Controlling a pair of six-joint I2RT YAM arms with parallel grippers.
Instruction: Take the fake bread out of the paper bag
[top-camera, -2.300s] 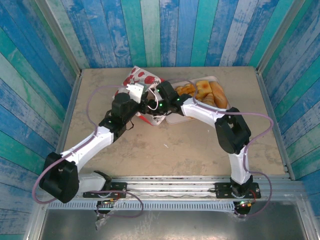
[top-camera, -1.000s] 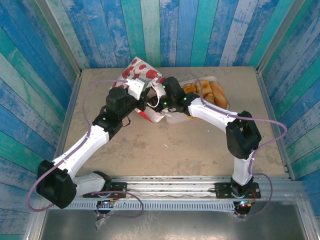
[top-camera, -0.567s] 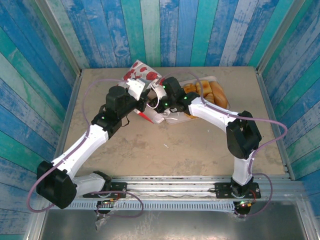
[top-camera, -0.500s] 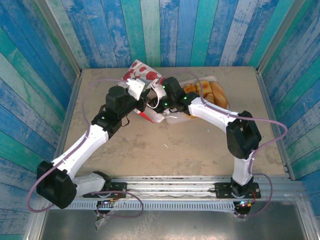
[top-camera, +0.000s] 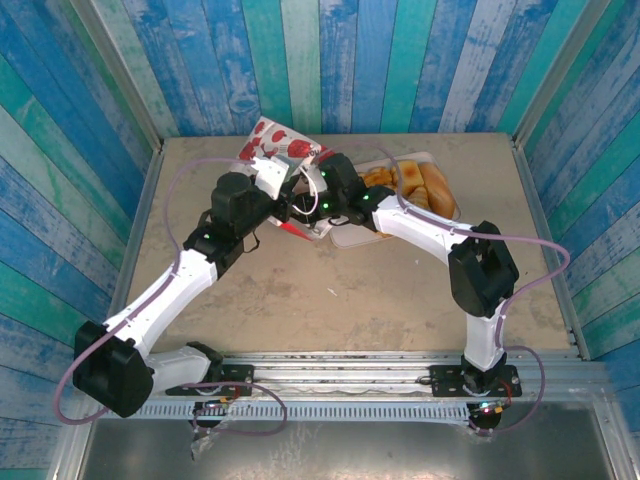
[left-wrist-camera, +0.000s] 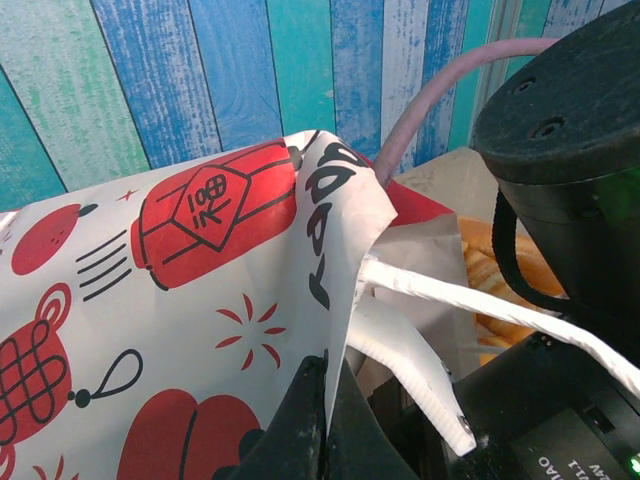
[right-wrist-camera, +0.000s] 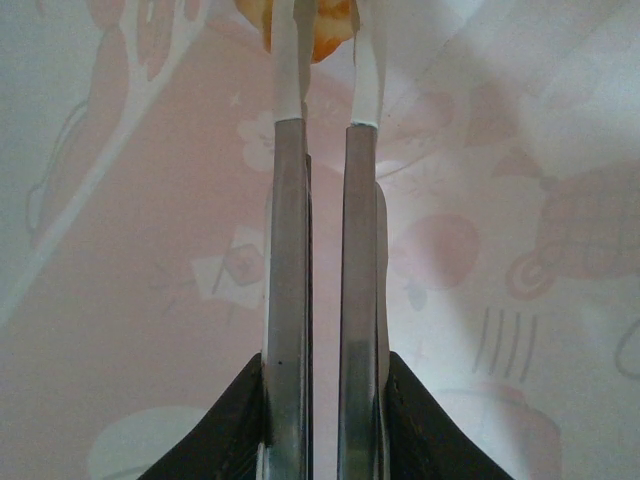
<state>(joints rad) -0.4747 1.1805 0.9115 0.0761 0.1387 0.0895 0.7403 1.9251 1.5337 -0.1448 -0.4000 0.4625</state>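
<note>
Right gripper (right-wrist-camera: 323, 400) tight around tongs (right-wrist-camera: 288, 250)

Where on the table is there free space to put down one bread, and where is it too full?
Free: the bare beige tabletop in front, between both arms; also the back left corner beside the red-and-white paper bag. Crowded: the flat white tray of glossy toy breads.

The top camera looks steeply down from high over the near edge, taking in the whole worktop (top-camera: 330, 290). The left wrist camera sits close against the printed outside of the paper bag (left-wrist-camera: 150, 300), facing the plank wall (left-wrist-camera: 200, 70). The right wrist camera views the same bag's paper from inside, nearer still.
</note>
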